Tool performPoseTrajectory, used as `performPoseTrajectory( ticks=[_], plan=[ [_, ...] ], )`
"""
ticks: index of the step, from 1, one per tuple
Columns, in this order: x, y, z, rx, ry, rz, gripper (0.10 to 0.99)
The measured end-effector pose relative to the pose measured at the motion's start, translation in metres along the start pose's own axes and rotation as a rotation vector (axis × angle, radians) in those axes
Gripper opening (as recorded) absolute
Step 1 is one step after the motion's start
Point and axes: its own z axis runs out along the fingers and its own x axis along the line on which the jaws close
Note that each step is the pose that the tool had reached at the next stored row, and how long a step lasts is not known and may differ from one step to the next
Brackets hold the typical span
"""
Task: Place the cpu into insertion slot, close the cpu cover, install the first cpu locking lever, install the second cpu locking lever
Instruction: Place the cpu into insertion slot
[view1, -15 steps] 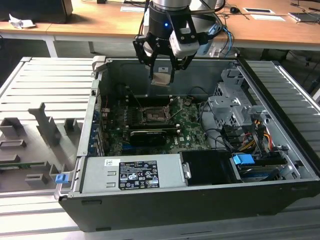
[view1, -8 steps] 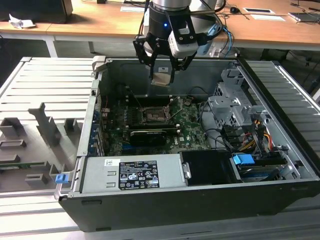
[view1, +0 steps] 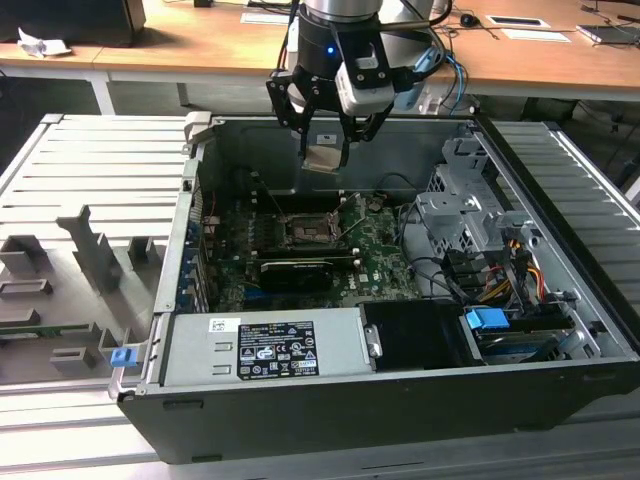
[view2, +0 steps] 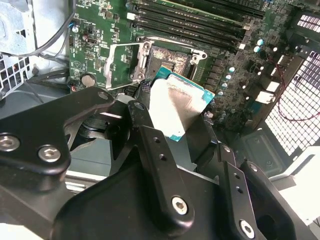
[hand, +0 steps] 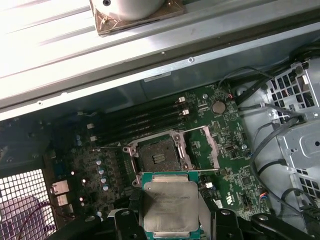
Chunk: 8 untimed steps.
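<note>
The jaws are clamped on the cpu (view1: 322, 157), a flat square chip with a dull silver-grey top and green edge, hanging above the uncovered insertion slot (view1: 312, 232) inside the computer case (view1: 400, 420).

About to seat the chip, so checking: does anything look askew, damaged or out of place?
Nothing stands out. The fingers hold the cpu above the board; the slot is bare, its cover swung open beside it.
</note>
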Motion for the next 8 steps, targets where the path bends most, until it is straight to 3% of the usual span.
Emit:
performPoseTrajectory(
  ticks=[8],
  plan=[
    [0.0, 0.0, 0.0003, 0.0, -0.0017, 0.019, 0.529]
  ],
)
